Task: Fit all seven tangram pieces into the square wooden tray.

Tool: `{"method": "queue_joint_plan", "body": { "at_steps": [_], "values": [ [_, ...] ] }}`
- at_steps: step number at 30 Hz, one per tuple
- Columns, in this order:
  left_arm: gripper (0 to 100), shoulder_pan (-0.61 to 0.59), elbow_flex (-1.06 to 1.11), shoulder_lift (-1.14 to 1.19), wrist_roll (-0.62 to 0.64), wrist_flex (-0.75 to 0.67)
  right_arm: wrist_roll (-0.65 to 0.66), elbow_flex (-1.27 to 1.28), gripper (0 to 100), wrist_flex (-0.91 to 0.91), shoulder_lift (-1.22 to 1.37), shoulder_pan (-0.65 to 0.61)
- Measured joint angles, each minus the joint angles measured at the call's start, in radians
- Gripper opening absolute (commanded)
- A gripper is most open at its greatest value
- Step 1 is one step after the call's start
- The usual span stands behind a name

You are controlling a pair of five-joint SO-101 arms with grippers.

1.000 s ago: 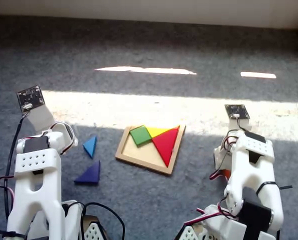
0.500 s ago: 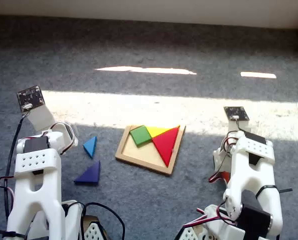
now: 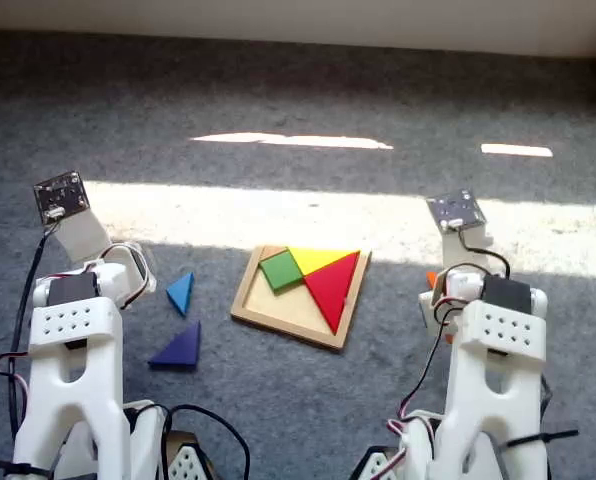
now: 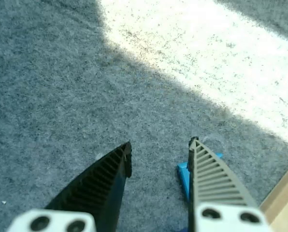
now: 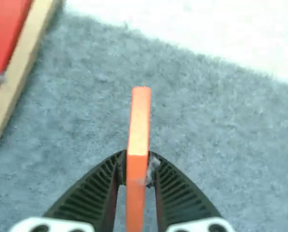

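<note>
- Overhead first: the tray [image 3: 268, 310] lies a bit askew on the grey carpet [image 3: 308, 90], between the left arm [image 3: 73, 330] and the right arm [image 3: 493, 340].
- Three pieces lie inside the tray. The green piece [image 3: 280, 270] is in its far-left corner, the yellow piece [image 3: 318, 262] runs along its far edge, and the red piece [image 3: 333, 290] fills its right side. The near-left part of the tray is bare wood.
- On the carpet to the left of the tray lies the blue piece [image 3: 181, 293], near the rim but not touching it. The navy piece [image 3: 180, 347] is also left of the tray, closer to the arm bases and apart from the blue piece.
- To the right of the tray, well apart from it, a bit of the orange piece [image 3: 431, 278] shows at the front of the right arm.
- On the left wrist view, the left gripper [image 4: 160, 142] is released, its fingers spread over the carpet. The blue piece [image 4: 184, 176] lies partly hidden behind one finger, and a corner of the tray [image 4: 284, 198] is near it.
- On the right wrist view, the right gripper [image 5: 136, 159] is clenched on the orange piece [image 5: 140, 121], which stands on edge between the fingers. I cannot tell if it touches the carpet. The tray [image 5: 18, 72] with the red piece [image 5: 4, 38] lies beside it, apart.
</note>
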Motion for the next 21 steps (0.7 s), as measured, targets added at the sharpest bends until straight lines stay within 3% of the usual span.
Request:
{"method": "queue_joint_plan", "body": {
  "at_steps": [11, 21],
  "values": [
    [20, 0.0, 0.0, 0.0, 0.0, 0.0, -0.029, 0.005, 0.5, 0.018, -0.114, -0.443],
    [20, 0.0, 0.0, 0.0, 0.0, 0.0, -0.1, -0.074, 0.5, -0.02, -0.012, -0.686]
  ]
}}
